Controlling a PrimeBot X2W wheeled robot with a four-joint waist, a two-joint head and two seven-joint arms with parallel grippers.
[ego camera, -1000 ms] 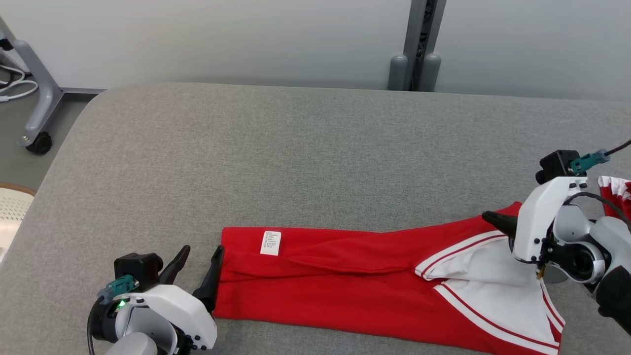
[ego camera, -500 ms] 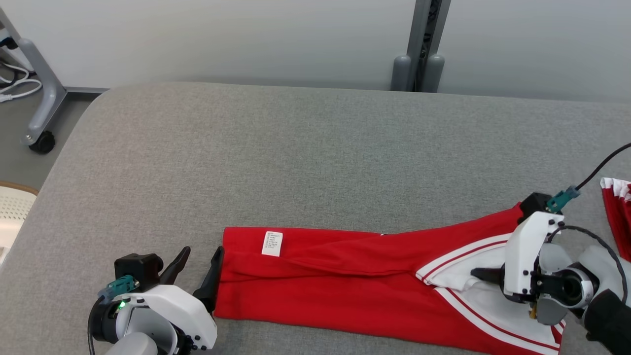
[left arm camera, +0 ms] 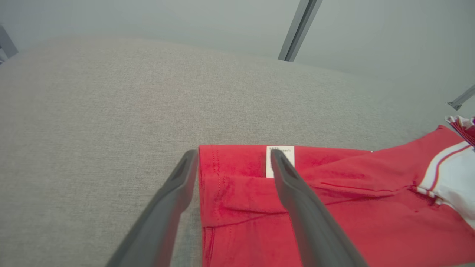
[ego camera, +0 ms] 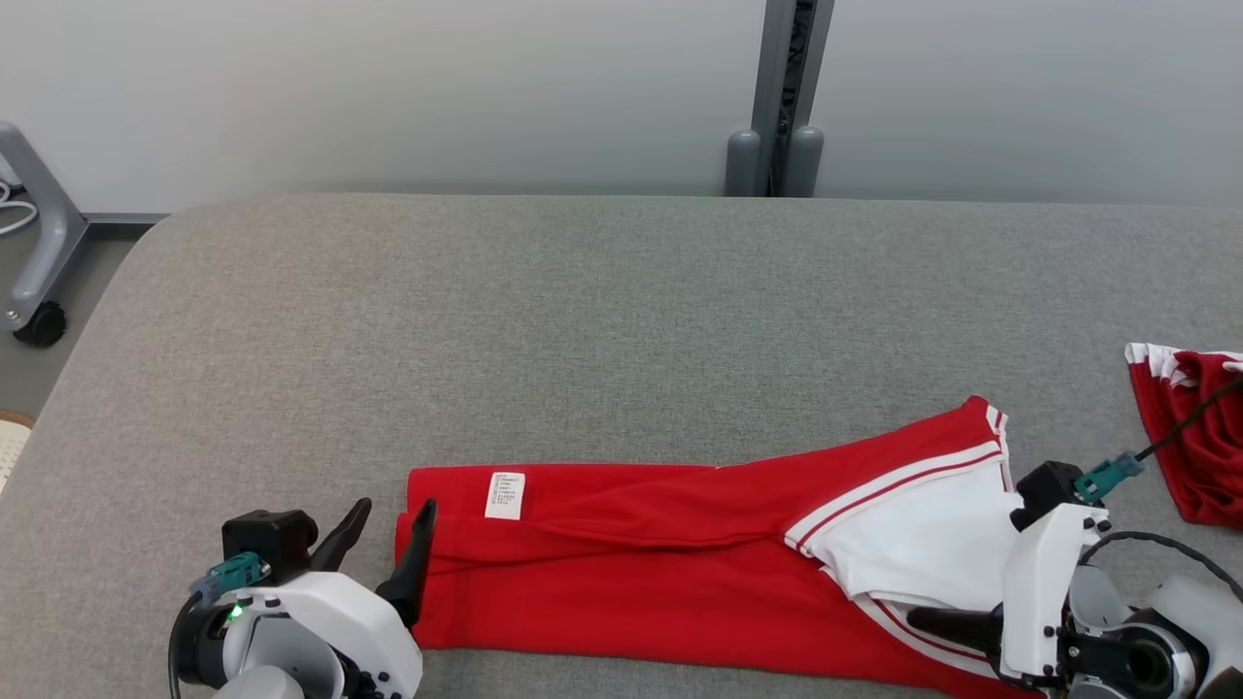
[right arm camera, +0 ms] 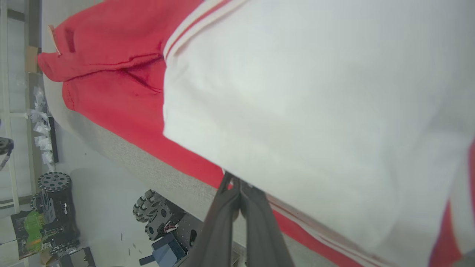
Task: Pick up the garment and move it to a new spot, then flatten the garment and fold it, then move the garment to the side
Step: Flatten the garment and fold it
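The garment (ego camera: 641, 563) is a red piece with a white, red-striped panel, lying stretched out left to right on the grey table (ego camera: 583, 320). A white label (ego camera: 504, 494) sits near its left end. My left gripper (ego camera: 388, 513) is open and straddles that left hem: one finger over the cloth by the label, the other over bare table, as the left wrist view shows (left arm camera: 233, 152). My right gripper (ego camera: 918, 616) is shut and points left at the near edge of the white panel (right arm camera: 315, 111), with its tips (right arm camera: 233, 183) meeting that edge. Pinched cloth cannot be made out.
A second red and white cloth (ego camera: 1190, 437) lies bunched at the table's right edge. A grey post (ego camera: 777, 97) stands behind the table and a wheeled stand leg (ego camera: 29, 291) is on the floor at the left. The table's rounded left edge is near my left arm.
My right gripper, staying shut, has swept from the garment's far edge across the white panel to its near edge. The head camera has shifted. The left gripper has stayed put.
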